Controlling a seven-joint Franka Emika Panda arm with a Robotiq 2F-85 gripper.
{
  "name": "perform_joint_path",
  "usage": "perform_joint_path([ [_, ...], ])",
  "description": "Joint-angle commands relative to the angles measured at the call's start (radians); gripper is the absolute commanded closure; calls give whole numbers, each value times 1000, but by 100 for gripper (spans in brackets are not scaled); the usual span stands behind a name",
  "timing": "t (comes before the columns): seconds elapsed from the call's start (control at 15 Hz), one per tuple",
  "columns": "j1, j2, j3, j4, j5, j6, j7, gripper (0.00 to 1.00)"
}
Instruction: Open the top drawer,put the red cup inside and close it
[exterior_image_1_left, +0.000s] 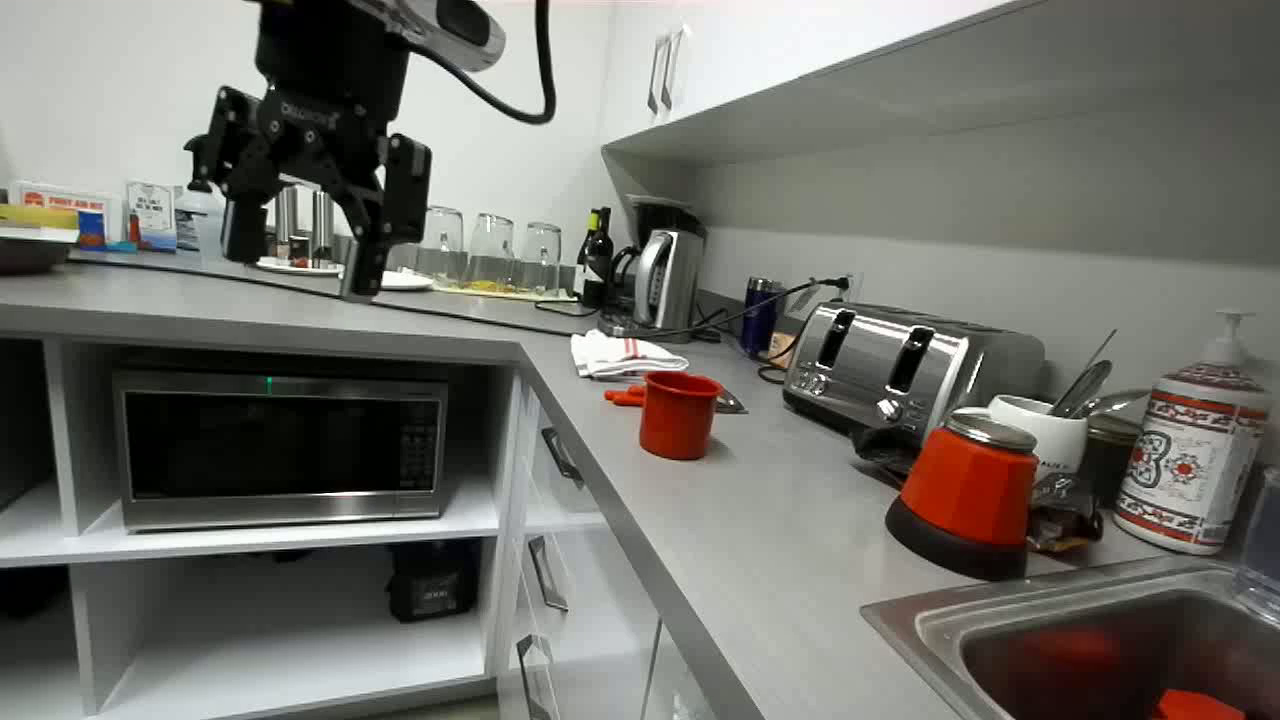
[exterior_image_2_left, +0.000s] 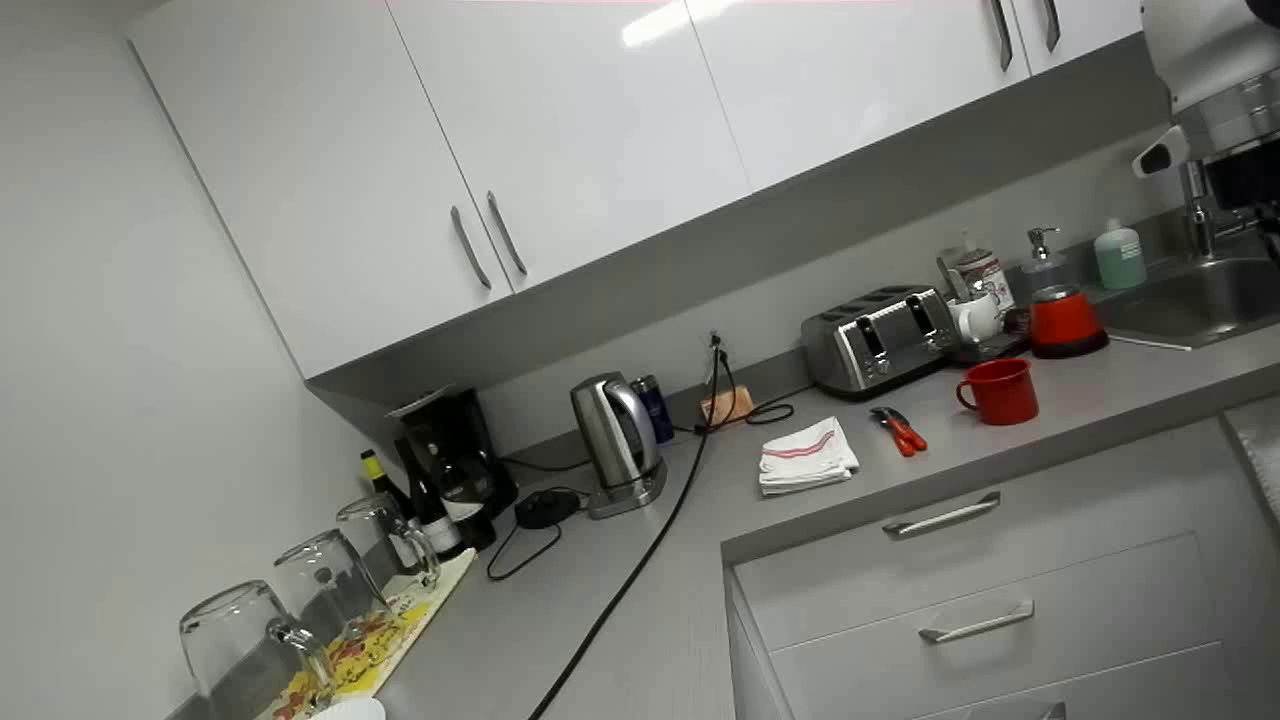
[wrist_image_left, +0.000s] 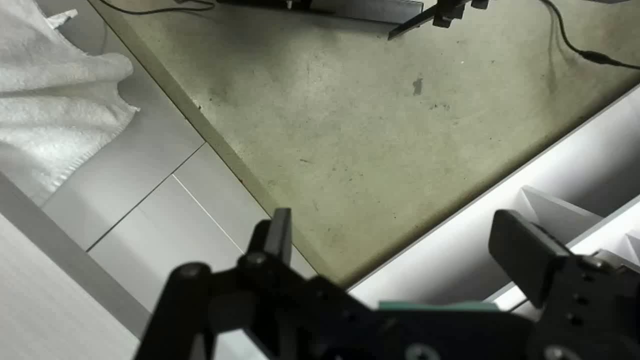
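Note:
The red cup (exterior_image_1_left: 678, 428) stands upright on the grey counter near its front edge. It also shows in an exterior view (exterior_image_2_left: 1006, 394), its handle to the left. The top drawer (exterior_image_2_left: 960, 562) is shut, directly under the counter, with a slim silver bar handle (exterior_image_2_left: 943, 515). The drawer's front shows at a slant in an exterior view (exterior_image_1_left: 545, 488). My gripper (exterior_image_1_left: 302, 262) is open and empty, in the air well apart from the cup and the drawer. Its spread fingers also show in the wrist view (wrist_image_left: 392, 227), above the floor. The cup is out of the wrist view.
A red-handled tool (exterior_image_2_left: 902, 434) and folded towel (exterior_image_2_left: 806, 458) lie near the cup. A toaster (exterior_image_1_left: 905, 370), orange-red container (exterior_image_1_left: 968, 495) and sink (exterior_image_1_left: 930, 625) are along the counter. A kettle (exterior_image_2_left: 618, 445) stands in the corner. A microwave (exterior_image_1_left: 280, 450) sits on a shelf below.

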Motion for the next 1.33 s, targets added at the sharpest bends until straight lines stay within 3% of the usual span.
perform_joint_path([
  [0.0,-17,1,16,1,7,-1,-5,0],
  [0.53,-18,0,23,1,-8,9,-1,0],
  [1.27,-67,47,160,-120,-455,330,98,0],
])
